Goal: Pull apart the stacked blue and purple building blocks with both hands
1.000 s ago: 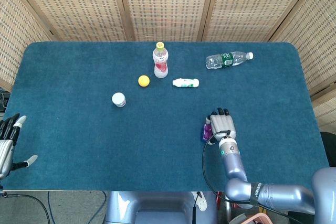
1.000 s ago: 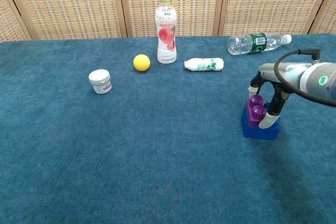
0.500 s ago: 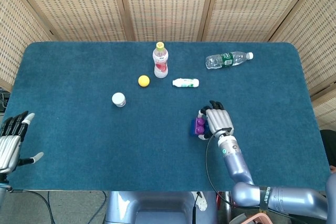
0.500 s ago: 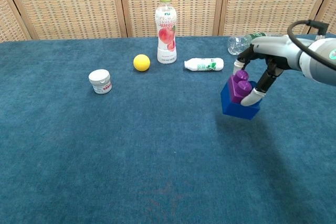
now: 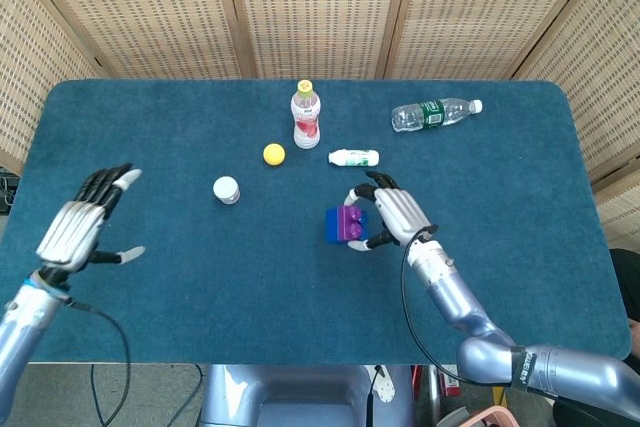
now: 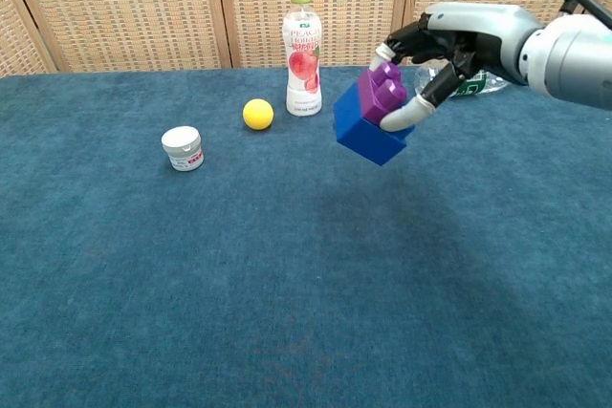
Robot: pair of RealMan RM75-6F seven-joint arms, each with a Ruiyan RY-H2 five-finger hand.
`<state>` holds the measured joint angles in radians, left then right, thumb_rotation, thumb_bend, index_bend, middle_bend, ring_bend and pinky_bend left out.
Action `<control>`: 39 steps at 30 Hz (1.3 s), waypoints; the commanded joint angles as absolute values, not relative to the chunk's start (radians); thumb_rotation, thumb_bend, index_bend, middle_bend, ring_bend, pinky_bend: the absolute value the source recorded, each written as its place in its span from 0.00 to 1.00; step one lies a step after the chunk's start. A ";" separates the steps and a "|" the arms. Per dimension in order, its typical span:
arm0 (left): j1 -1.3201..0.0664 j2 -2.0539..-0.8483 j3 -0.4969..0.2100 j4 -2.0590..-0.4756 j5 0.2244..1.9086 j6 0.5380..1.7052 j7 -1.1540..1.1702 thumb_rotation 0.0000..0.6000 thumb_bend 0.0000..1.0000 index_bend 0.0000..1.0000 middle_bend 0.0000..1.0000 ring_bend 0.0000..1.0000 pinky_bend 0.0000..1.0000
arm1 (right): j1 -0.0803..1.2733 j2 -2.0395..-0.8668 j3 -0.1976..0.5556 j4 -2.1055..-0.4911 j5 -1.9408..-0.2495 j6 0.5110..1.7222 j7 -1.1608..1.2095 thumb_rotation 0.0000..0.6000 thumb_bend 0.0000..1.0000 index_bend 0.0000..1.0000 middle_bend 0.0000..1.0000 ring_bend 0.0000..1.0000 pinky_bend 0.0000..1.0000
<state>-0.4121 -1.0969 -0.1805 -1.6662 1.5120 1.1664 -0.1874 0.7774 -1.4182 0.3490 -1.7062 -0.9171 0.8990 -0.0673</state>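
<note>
Seen from the head and chest cameras: a dark blue carpeted desk (image 5: pixel 180 327) in front of woven screens. Near the middle, lifted clear of the surface, the stacked blocks: a purple block (image 6: pixel 386 93) seated on a larger blue block (image 6: pixel 366 130), tilted, both pinched by the right hand (image 6: pixel 449 35) with fingers (image 6: pixel 403 117) around the purple piece and thumb on the near side. Off to the left, the left hand (image 5: pixel 82 227) raised above the desk, fingers spread and holding nothing, well apart from the blocks. Farther back, untouched: an upright peach drink bottle (image 6: pixel 303 51), a yellow ball (image 6: pixel 257 114) just beside it, a small white jar (image 6: pixel 182 148), a small white bottle (image 5: pixel 354 157) lying on its side, and a clear water bottle (image 5: pixel 432 112) lying near the back right. Step judged in hand: carrying the stack toward the centre for a two-handed grip, blocks not yet separated. Next move likely calls for bringing the left hand across to the blue block, closing firmly on its free sides, then pulling the two hands in opposite directions along the stud axis; a loose grip on either piece could let the stack twist or drop.
</note>
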 commanded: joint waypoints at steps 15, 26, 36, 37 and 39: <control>-0.702 -1.283 -0.302 -1.640 1.297 0.890 -0.201 1.00 0.00 0.00 0.00 0.00 0.00 | 0.836 -1.516 0.482 -1.645 -0.796 0.874 0.134 1.00 0.29 0.66 0.31 0.00 0.00; -0.816 -1.371 -0.344 -1.648 1.090 0.865 0.003 1.00 0.00 0.02 0.05 0.02 0.02 | 0.867 -1.558 0.482 -1.644 -0.753 0.901 0.120 1.00 0.29 0.67 0.31 0.00 0.00; -0.871 -1.406 -0.342 -1.710 0.934 0.937 0.210 1.00 0.00 0.05 0.22 0.13 0.07 | 0.875 -1.564 0.488 -1.657 -0.734 0.920 0.112 1.00 0.29 0.67 0.31 0.00 0.00; -0.878 -1.408 -0.341 -1.718 0.917 0.937 0.224 1.00 0.00 0.05 0.23 0.13 0.07 | 0.875 -1.562 0.491 -1.660 -0.731 0.921 0.112 1.00 0.29 0.67 0.31 0.00 0.00; -0.892 -1.410 -0.335 -1.733 0.882 0.944 0.264 1.00 0.00 0.05 0.23 0.14 0.07 | 0.876 -1.558 0.498 -1.669 -0.718 0.923 0.113 1.00 0.29 0.67 0.31 0.00 0.00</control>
<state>-0.8754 -1.4037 -0.3401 -1.7153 0.9121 0.9339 0.2323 0.8758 -1.5602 0.4947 -1.6654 -0.7232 0.9218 0.1124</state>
